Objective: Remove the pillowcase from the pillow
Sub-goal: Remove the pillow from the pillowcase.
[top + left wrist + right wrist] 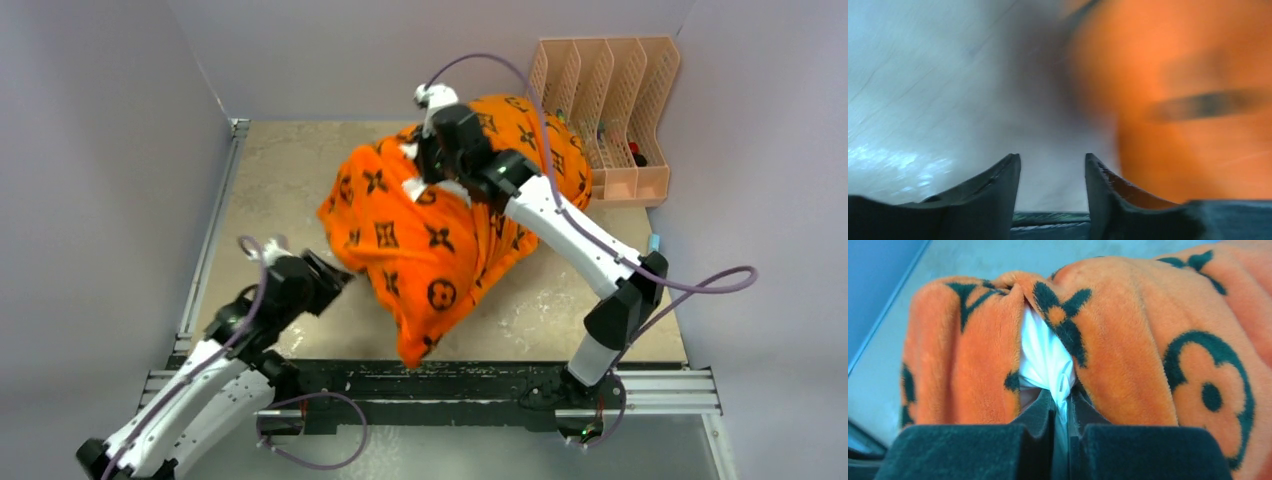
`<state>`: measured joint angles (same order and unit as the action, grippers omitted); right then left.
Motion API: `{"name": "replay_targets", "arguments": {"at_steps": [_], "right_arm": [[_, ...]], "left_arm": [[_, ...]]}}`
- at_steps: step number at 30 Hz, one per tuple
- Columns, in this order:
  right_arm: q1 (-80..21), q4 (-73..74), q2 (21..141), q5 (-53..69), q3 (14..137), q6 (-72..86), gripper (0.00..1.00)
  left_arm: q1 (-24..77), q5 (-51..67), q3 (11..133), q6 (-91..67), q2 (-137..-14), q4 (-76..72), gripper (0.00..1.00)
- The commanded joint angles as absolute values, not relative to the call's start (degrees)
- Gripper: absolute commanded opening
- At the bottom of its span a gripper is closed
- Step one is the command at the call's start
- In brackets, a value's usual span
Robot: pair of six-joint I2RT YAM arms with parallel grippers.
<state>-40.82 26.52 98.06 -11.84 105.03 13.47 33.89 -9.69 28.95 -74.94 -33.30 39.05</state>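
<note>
The orange pillowcase (430,250) with black motifs hangs in a lifted heap over the middle of the table. My right gripper (425,172) reaches into its upper end. In the right wrist view that gripper (1060,397) is shut on a pinch of the white pillow (1044,352), which pokes out through a gap in the pillowcase (1128,355). The rest of the pillow is hidden inside. My left gripper (337,279) sits low at the pillowcase's left edge. In its wrist view the left gripper (1053,161) is open with nothing between the fingers, the blurred pillowcase (1193,100) just to the right.
A peach file rack (610,110) stands at the back right, close behind the pillowcase. Grey walls close in the table (280,180) on three sides. A black rail (450,385) runs along the near edge between the arm bases.
</note>
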Motion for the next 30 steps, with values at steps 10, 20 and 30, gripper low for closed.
{"name": "replay_targets", "arguments": {"at_steps": [10, 20, 30], "right_arm": [[-49.5, 40.7, 116.9, -7.6, 125.6, 15.7, 0.51], [-51.9, 31.3, 77.9, -14.8, 87.2, 16.9, 0.72], [-52.6, 24.3, 68.2, -7.3, 69.3, 23.8, 0.67]], "left_arm": [[34.0, -20.5, 48.8, -71.5, -29.6, 52.6, 0.54], [34.0, -6.3, 49.2, -59.5, -38.2, 38.8, 0.53], [34.2, -0.3, 58.2, -50.9, -50.1, 38.2, 0.53]]}}
